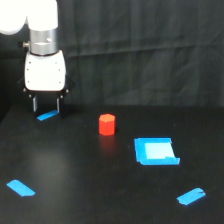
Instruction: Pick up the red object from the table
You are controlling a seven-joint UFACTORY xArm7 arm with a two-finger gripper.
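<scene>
Nearest me, bottom of the frame: two blue tape strips on the table [100,190], one at lower left [20,188], one at lower right [191,196], both lying at a slant. The table is matte black and fills the lower half of the frame.

Above the right strip, right of centre, I see a flat blue square [155,151] with a paler patch in its middle, lying flat on the table.

The block [106,124] sits just left of centre, mid-frame, upright on the table, red-orange, stubby, faceted sides. It stands free: apart from the blue square to its lower right, and well apart from the gripper to its upper left. A faint reddish reflection shows on the table right below it.

Further back, upper left: the gripper [46,105] hangs from the white arm [42,22], pointing down. Its two thin fingers [34,104] are spread with a clear gap between them, nothing held. A third tape strip [48,116] lies just below the tips; I can't tell if the tips touch the table.

Behind everything, a black cloth backdrop [150,50] fills the upper frame.
</scene>
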